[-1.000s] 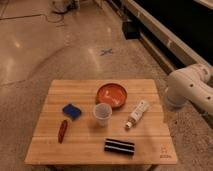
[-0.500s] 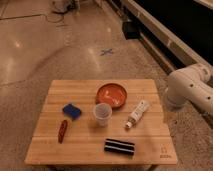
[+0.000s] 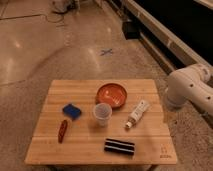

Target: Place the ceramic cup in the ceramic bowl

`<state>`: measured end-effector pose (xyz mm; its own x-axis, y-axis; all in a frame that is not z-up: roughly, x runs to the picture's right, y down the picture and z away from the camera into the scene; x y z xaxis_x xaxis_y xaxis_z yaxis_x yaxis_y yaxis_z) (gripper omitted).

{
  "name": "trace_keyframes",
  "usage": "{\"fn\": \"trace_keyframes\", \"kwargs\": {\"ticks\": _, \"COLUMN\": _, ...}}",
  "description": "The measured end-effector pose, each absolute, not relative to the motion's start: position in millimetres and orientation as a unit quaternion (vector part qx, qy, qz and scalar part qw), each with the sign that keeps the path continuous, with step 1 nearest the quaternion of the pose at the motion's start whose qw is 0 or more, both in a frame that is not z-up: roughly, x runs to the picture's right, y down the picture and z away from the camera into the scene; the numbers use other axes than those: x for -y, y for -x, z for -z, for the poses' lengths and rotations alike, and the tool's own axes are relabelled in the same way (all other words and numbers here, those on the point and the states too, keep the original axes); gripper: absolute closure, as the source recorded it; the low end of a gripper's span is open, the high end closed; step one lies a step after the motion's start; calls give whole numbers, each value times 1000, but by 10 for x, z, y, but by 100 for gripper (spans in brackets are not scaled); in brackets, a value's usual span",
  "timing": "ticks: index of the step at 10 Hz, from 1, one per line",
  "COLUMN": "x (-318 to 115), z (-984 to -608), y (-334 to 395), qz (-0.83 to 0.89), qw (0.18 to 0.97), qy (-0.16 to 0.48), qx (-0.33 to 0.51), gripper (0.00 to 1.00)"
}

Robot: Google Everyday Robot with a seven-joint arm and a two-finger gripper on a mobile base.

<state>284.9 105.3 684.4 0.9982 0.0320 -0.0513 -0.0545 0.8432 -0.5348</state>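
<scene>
The ceramic cup [image 3: 102, 113], small and pale whitish-grey, stands upright near the middle of the wooden table [image 3: 55, 150]. The ceramic bowl [image 3: 112, 95], shallow and orange-red with pale marks inside, sits just behind and to the right of the cup, close to it. My gripper is out of view. Only a white rounded segment of my arm [image 3: 187, 90] shows at the right edge, beside the table's right side and apart from both objects.
A white tube-shaped bottle [image 3: 137, 114] lies right of the cup. A blue block [image 3: 72, 110] and a reddish-brown stick-like item [image 3: 62, 130] lie to the left. A black item with white stripes [image 3: 120, 146] lies near the front edge. Polished floor surrounds the table.
</scene>
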Motion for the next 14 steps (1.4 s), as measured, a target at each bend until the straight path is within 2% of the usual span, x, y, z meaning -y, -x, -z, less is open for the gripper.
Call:
{"fn": "trace_keyframes", "kwargs": {"ticks": 8, "x": -1073, "z": -6841, "y": -2799, "qz": -17, "qw": 959, "qy": 281, "qx": -15, "gripper": 35}}
{"fn": "trace_keyframes", "kwargs": {"ticks": 14, "x": -1185, "z": -6879, "y": -1257, "qz": 89, "qw": 946, "qy": 289, "qx": 112, "gripper": 35}}
